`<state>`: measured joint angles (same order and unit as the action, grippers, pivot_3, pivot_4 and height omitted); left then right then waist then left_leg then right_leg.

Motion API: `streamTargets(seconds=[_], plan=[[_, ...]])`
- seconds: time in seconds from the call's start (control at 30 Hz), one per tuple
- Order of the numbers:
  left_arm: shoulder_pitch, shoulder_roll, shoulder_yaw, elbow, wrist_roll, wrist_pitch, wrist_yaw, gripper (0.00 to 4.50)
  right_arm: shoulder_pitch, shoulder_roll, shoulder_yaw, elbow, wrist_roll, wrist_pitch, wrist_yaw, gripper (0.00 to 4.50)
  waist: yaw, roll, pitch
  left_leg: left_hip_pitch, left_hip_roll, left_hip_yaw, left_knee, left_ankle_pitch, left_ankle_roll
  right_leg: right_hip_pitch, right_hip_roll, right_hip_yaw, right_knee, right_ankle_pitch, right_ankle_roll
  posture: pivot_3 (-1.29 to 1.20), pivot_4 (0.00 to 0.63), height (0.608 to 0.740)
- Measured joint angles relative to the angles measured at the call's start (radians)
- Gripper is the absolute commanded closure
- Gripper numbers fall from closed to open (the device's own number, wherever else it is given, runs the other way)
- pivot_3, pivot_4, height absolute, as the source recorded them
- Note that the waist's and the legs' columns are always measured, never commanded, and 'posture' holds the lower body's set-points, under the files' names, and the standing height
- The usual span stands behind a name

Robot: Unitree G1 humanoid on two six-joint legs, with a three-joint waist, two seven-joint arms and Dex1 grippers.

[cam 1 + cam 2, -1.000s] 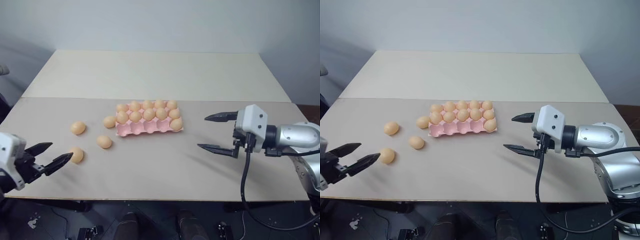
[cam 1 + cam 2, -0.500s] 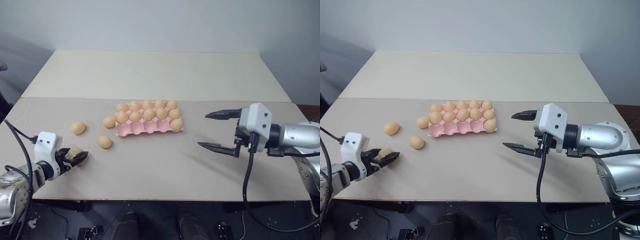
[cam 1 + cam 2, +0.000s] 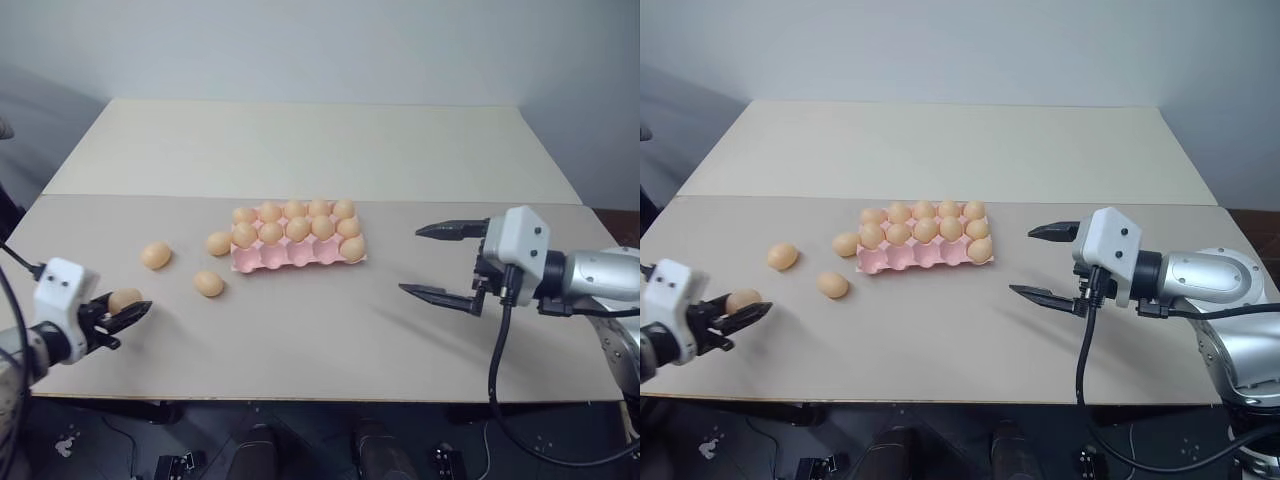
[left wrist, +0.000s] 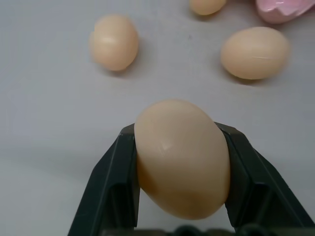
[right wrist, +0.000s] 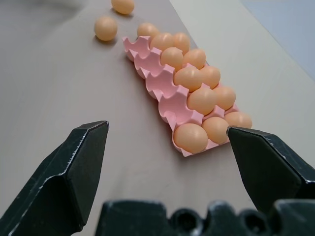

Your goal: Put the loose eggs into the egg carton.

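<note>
A pale beige table [image 3: 330, 340] stretches in front of me, with a second table top butted against its far edge and a plain grey-white wall behind.

Near the middle of the table sits the egg carton [image 3: 297, 252], a pink moulded tray. Its two far rows are full of eggs, and one more egg [image 3: 352, 248] rests in the near row at the end on my right; the other near cups stand empty.

Three loose eggs lie on the bare table to my left of the carton. One [image 3: 219, 243] is just beside the carton's left end, though I cannot tell if it touches. Another [image 3: 208, 283] lies nearer to me, apart from the tray. The third [image 3: 155, 255] is further out to my left, well apart from the carton.

My left gripper [image 3: 128, 313] is at the near left edge of the table, and its two black fingers [image 4: 114, 182] are clamped on a fourth egg [image 4: 182, 158], one finger on each side of it. In the left wrist view this egg fills the space between them, with loose eggs on the table beyond.

My right gripper [image 3: 438, 261] hangs above the table to my right of the carton, well apart from it. Its jaws are spread wide and carry nothing, and the fingertips point toward the tray.
</note>
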<state>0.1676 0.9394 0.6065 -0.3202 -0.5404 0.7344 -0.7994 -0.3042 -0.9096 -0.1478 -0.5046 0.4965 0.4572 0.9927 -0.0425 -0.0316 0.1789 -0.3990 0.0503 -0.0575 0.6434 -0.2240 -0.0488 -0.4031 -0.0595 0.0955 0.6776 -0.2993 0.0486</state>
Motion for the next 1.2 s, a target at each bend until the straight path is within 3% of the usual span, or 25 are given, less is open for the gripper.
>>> streamTargets(seconds=[0.13, 0.27, 0.47, 0.83, 1.1, 1.2], plan=[[-0.121, 0.054, -0.019, 0.028, -0.03, -0.082, -0.131, 2.63, -0.01, -0.001, 0.002, 0.007, 0.001, 0.0, 0.007, 0.0, 0.012, 0.0, 0.0, 0.0, 0.0, 0.0, 0.0, 0.0, 0.0, 0.001, 0.0, -0.001, -0.001, 0.0, 0.0, 0.0, 0.15, 0.74], [-0.357, 0.063, -0.208, 0.107, -0.019, -0.126, -0.189, 2.63, -0.037, 0.0, 0.012, 0.017, 0.003, 0.0, 0.009, 0.0, 0.012, 0.0, 0.0, 0.0, -0.001, 0.0, 0.0, 0.0, 0.0, 0.001, 0.0, 0.0, -0.001, 0.0, 0.001, 0.0, 0.15, 0.74], [-0.595, -0.029, -0.479, 0.281, 0.08, -0.206, -0.239, 2.63, -0.038, 0.0, 0.016, 0.022, 0.017, 0.002, 0.009, 0.0, -0.003, 0.0, 0.0, -0.002, -0.001, -0.001, 0.001, 0.0, 0.0, -0.001, 0.0, 0.0, 0.001, 0.0, 0.0, 0.0, 0.15, 0.74], [-0.781, -0.193, -0.7, 0.569, 0.287, -0.318, -0.228, 2.63, -0.034, -0.008, 0.01, -0.001, 0.029, 0.016, -0.005, 0.0, -0.001, 0.0, 0.0, -0.002, -0.001, -0.001, 0.003, 0.0, 0.0, -0.001, 0.001, -0.001, 0.001, 0.0, 0.001, 0.0, 0.15, 0.74], [-0.791, -0.203, -0.679, 0.556, 0.277, -0.314, -0.254, 0.02, -0.002, -0.012, -0.024, -0.034, 0.038, 0.035, -0.027, 0.0, -0.001, 0.0, 0.0, -0.003, -0.001, -0.002, 0.003, 0.0, 0.0, -0.001, 0.0, -0.001, 0.002, 0.0, 0.001, 0.0, 0.15, 0.74], [-0.772, -0.182, -0.642, 0.477, 0.255, -0.293, -0.255, 0.02, -0.001, -0.012, -0.025, -0.038, 0.039, 0.036, -0.035, 0.0, -0.003, 0.0, 0.0, -0.003, -0.001, -0.002, 0.003, 0.0, 0.0, -0.001, 0.0, -0.001, 0.002, 0.0, 0.001, 0.0, 0.15, 0.74]])
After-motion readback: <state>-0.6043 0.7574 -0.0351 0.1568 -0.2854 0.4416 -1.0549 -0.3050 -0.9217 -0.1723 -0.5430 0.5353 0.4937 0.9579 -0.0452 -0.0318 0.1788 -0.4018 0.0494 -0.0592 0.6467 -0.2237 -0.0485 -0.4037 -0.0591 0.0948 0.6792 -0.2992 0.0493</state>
